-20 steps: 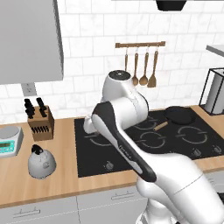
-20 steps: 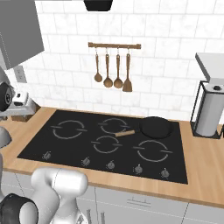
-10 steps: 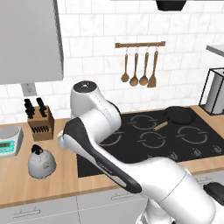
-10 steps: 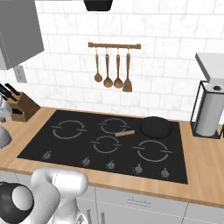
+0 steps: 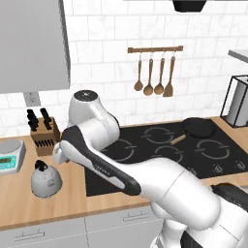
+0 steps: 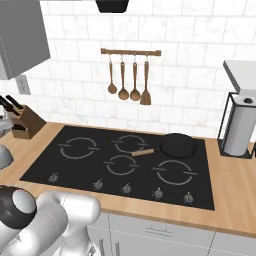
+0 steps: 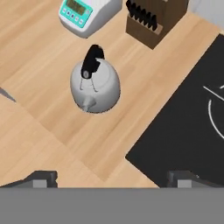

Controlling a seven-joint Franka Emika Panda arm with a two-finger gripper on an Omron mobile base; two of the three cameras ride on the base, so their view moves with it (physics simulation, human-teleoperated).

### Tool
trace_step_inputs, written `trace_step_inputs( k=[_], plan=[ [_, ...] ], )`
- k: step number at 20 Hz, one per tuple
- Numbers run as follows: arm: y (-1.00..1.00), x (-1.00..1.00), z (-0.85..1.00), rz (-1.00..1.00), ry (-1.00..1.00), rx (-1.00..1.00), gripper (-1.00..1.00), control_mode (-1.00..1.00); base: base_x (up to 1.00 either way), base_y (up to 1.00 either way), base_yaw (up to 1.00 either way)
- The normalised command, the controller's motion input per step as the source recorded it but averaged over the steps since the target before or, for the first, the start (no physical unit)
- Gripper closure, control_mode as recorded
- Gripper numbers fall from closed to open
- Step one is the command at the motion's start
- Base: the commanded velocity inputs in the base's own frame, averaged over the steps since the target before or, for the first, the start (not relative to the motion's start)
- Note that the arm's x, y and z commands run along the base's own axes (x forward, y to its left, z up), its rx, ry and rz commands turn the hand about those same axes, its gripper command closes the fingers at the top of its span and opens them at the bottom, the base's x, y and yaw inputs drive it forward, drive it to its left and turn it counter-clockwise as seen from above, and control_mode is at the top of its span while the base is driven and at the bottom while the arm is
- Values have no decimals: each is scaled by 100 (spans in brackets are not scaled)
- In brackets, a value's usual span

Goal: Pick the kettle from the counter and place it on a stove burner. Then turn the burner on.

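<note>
silver-grey kettle [image 7: 95,85] with black handle, pale-grained tan counter [image 7: 52,127], black cooktop [image 6: 125,162] with grey rings.

Two base views flanking the arm, sharing cooktop [image 5: 193,150], hand view overhead counter [image 7: 52,113]

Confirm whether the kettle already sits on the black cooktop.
No, the kettle stands on the wooden counter, apart from the cooktop.

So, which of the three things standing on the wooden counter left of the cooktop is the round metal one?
The kettle: a silver-grey dome with a black arched handle. The scale is boxy with a teal panel, and the knife block is brown wood.
</note>
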Motion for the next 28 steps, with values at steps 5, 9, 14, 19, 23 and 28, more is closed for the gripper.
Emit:
trace_step_inputs(
  k=[5, 9, 14, 19, 23, 28],
  plan=[
    [1, 58, -63, 21, 7, 10, -100, -100, 0, 0, 0],
    [22, 6, -55, 20, 10, 0, -100, -100, 0, 0, 0],
    [43, 0, -4, 6, 10, -1, -100, -100, 0, 0, 0],
    [53, 3, 10, 0, 9, -6, -100, -100, 0, 0, 0],
    [40, 5, -1, 0, 7, -10, -100, -100, 0, 0, 0],
    [21, 0, 0, -2, 1, -9, -100, -100, 0, 0, 0]
  ],
)
